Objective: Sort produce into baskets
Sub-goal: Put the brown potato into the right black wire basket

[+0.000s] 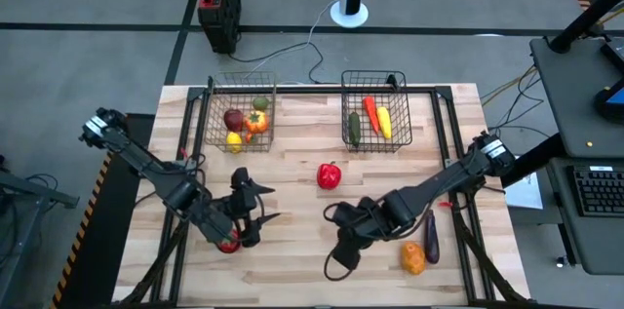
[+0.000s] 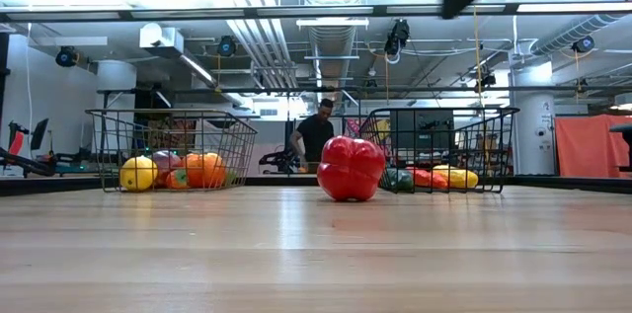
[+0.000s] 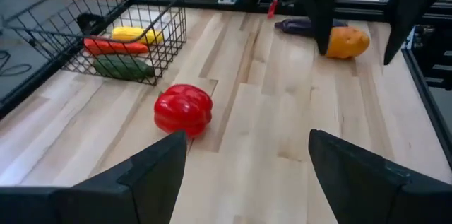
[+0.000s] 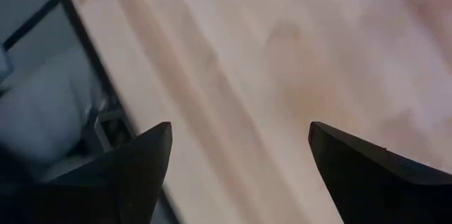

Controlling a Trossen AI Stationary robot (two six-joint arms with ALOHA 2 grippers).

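Red pepper point(image 1: 330, 175) loose mid-counter, baskets point(image 1: 240, 114) at 12 o'clock.
Left end effector point(image 1: 255, 204) and right end effector point(image 1: 341, 251) both gape empty; a careless grab could roll the pepper.

The surface point(image 1: 292, 251) is pale wooden planking with visible grain and a smooth, faintly satin finish. Two baskets, the left basket point(image 1: 216, 104) and the right basket point(image 1: 400, 104), are thin dark metal wire mesh. A red bell pepper point(image 2: 350, 167) looks like glossy plastic with bright highlights. An orange piece point(image 3: 346, 42) and a purple eggplant point(image 3: 296, 25) appear smooth, with a softer sheen. The left claw point(image 3: 244, 174) and right claw point(image 4: 240, 174) have matt black fingers, seemingly plastic.
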